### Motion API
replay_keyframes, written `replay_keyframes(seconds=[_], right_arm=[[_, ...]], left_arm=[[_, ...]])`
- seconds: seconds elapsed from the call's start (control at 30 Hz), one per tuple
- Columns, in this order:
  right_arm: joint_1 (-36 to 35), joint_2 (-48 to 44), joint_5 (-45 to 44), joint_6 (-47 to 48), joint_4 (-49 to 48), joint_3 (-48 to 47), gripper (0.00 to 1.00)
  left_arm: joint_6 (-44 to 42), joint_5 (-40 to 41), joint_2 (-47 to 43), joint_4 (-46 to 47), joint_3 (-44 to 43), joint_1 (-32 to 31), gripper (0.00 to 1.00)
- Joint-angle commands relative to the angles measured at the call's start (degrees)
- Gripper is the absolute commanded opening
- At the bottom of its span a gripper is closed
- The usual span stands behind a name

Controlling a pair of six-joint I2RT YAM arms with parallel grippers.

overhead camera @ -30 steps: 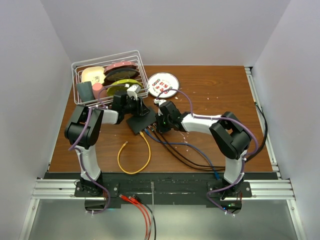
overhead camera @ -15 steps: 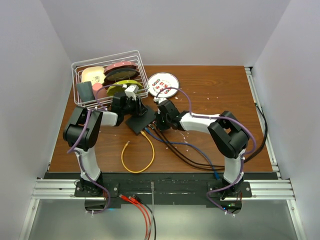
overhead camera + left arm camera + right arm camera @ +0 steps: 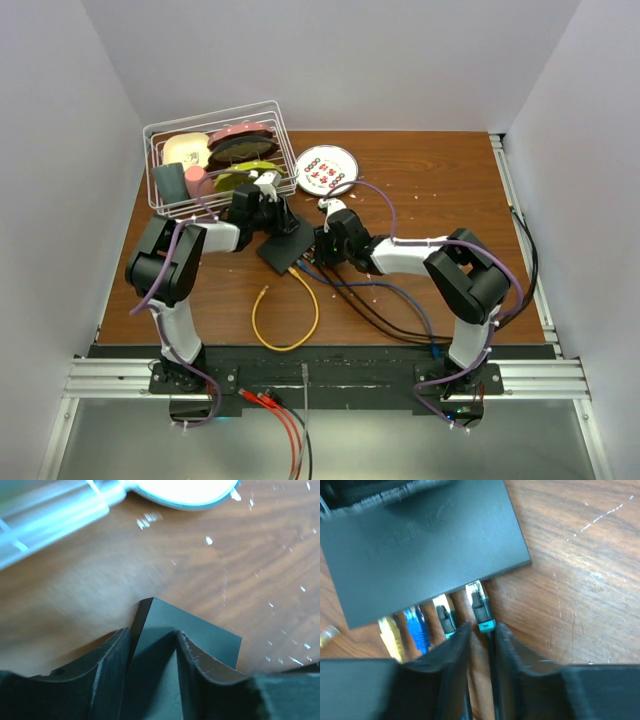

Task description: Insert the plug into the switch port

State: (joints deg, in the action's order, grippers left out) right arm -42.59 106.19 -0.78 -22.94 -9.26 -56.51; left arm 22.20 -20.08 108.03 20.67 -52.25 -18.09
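Right gripper (image 3: 483, 632) is open around the teal-booted plug (image 3: 479, 604), its length aimed toward the far left corner of the table (image 3: 440, 190), tip at the end port (image 3: 471, 585) of the switch (image 3: 420, 540); left gripper (image 3: 152, 636) clamps the switch.

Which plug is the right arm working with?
On the brown wooden table lies a flat matte black switch box, plugs along one edge. The end one, a black plug with teal collar, alone sits inside the right end effector.

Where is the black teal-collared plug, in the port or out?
Cannot tell: the black teal-collared plug meets the matte black box edge; depth is hidden.
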Motion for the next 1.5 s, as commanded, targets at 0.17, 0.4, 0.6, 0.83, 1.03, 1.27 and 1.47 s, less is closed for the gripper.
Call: replay_keyframes(seconds=[0.17, 0.4, 0.6, 0.83, 1.03, 1.27, 1.47], right_arm=[[-0.91, -6.34, -3.88, -1.76, -3.15, 6.15, 0.67], [-2.32, -18.37, -7.39, -1.32, 1.17, 9.75, 0.98], [-2.85, -33.22, -7.22, -1.23, 4.77, 12.03, 0.99], [-2.94, -51.24, -9.06, -0.79, 10.56, 15.2, 0.99], [-2.94, -57.59, -11.79, -0.61, 14.78, 17.05, 0.99], [-2.94, -59.26, -9.07, -1.32, 15.41, 18.54, 0.99], [-2.94, -60.14, -9.59, -1.5, 14.79, 19.16, 0.99]], left_arm=[[3.47, 5.3, -5.8, -18.03, 0.66, -2.65, 0.63], [3.73, 12.42, -23.63, -20.4, 4.86, -2.57, 0.83], [3.47, 14.19, -41.21, -20.14, 9.61, -2.66, 1.0], [4.17, 15.93, -56.58, -20.58, 14.8, -2.66, 1.0], [4.17, 18.14, -62.94, -20.58, 17.71, -2.66, 1.0], [3.65, 18.14, -62.24, -23.39, 16.65, -2.66, 1.0], [2.85, 18.84, -63.11, -23.65, 17.09, -2.66, 1.0]])
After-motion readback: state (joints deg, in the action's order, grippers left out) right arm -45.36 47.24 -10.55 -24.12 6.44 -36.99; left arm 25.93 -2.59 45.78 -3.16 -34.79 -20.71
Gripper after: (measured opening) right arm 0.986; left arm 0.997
